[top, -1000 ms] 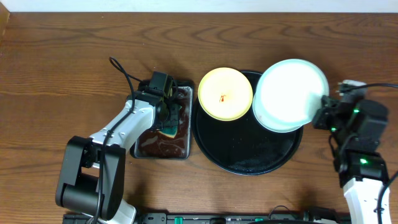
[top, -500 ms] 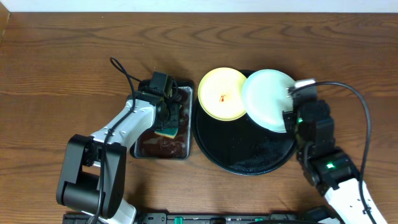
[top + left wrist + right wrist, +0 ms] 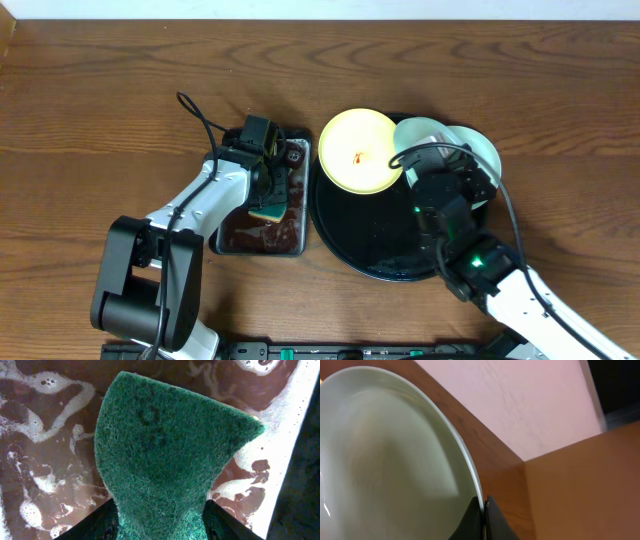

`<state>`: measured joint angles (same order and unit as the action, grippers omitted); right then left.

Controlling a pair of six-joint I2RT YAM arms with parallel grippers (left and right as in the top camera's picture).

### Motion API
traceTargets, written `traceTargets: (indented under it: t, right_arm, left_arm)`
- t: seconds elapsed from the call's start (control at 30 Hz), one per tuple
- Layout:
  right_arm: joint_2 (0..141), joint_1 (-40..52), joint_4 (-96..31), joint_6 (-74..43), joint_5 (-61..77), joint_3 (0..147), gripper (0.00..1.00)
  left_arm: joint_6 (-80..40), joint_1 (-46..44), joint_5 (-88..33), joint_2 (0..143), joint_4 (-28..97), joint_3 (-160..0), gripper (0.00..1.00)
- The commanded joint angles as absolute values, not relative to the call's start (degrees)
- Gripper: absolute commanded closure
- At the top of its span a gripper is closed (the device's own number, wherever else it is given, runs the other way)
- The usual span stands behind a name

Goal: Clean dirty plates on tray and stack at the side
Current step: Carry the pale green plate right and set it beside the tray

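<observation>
A pale yellow plate [image 3: 361, 150] with a red-orange smear lies at the back left of the round black tray [image 3: 385, 255]. Over the tray's back right a pale mint-white plate [image 3: 420, 135] hangs tilted, with my right gripper [image 3: 462, 172] shut on it. The right wrist view shows its rim [image 3: 465, 455] pinched between the two fingers [image 3: 484, 512]. My left gripper [image 3: 272, 190] is over the rectangular pan [image 3: 262, 240]. It is part open around a green sponge [image 3: 165, 455], which narrows between the fingers just above the brown soapy liquid [image 3: 45, 475].
The pan of foamy brown liquid stands close against the tray's left side. A black cable [image 3: 195, 115] loops over the table behind the left arm. Bare wooden table [image 3: 100, 80] stretches to the left and back. The right arm [image 3: 480, 265] crosses the tray's front right.
My right arm has swung left with the mint-white plate, from beyond the tray's right rim to above its back part beside the yellow plate. The left arm stays over the pan.
</observation>
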<state>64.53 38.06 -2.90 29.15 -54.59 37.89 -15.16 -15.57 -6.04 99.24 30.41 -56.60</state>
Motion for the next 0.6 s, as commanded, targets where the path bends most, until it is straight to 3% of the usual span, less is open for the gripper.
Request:
traceTargets:
  t: [0.0, 0.17, 0.3, 0.57]
  right_arm:
    - [65.71, 39.46, -2.07, 32.18, -60.64, 38.59, 0.99]
    - [65.91, 39.29, 0.89, 27.27, -60.6, 38.59, 0.99]
    - [65.89, 37.89, 0.86, 14.57, -58.43, 38.59, 0.99]
    - [65.91, 22.98, -9.3, -9.89, -30.52, 38.59, 0.99]
  left_arm:
    - [-15.05, -15.55, -5.8, 100.07, 30.52, -55.55, 0.45]
    - [-15.05, -15.55, -5.8, 100.07, 30.52, -55.55, 0.45]
    - [-15.05, -15.55, -5.8, 100.07, 30.57, -55.55, 0.45]
    - [-15.05, -15.55, -5.8, 100.07, 30.55, -55.55, 0.45]
